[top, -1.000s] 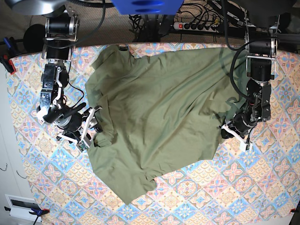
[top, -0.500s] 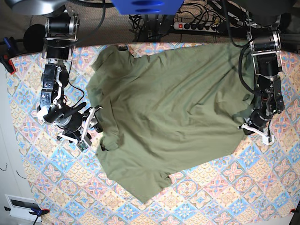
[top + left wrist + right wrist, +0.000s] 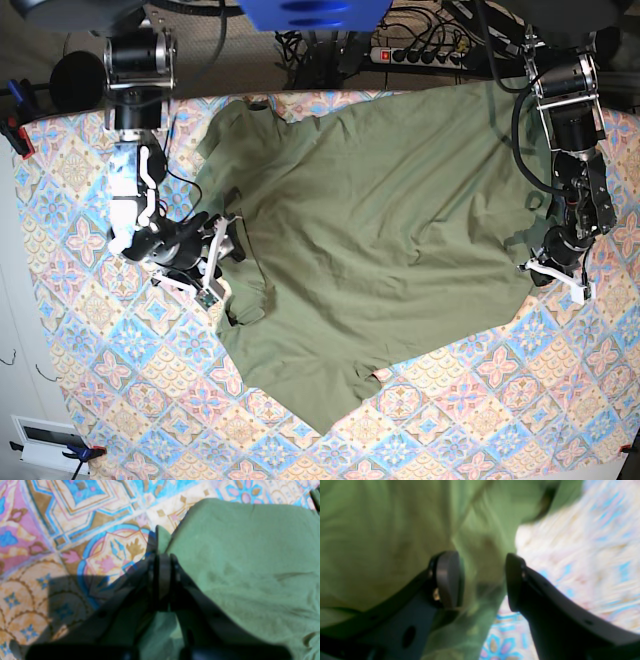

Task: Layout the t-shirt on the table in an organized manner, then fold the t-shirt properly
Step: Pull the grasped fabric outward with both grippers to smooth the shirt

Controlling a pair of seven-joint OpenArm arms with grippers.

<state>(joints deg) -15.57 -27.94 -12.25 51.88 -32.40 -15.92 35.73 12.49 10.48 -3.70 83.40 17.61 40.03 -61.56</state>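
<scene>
The t-shirt (image 3: pixel 370 240) has been dragged sideways across the worktop (image 3: pixel 520 400) by the left gripper (image 3: pixel 556 268), clamped on its edge; the right gripper (image 3: pixel 215 262) stays wide, so spreading continues.

Left gripper (image 3: pixel 162 562) fingers pinched together, right gripper (image 3: pixel 482 580) fingers apart.

Even bright overhead light; sharp base view, motion-blurred right wrist view, soft shadows.

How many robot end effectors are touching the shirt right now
2. The left end effector is shut on the t-shirt edge at the base view's right; the right end effector, open, straddles cloth at the shirt's other side.
</scene>
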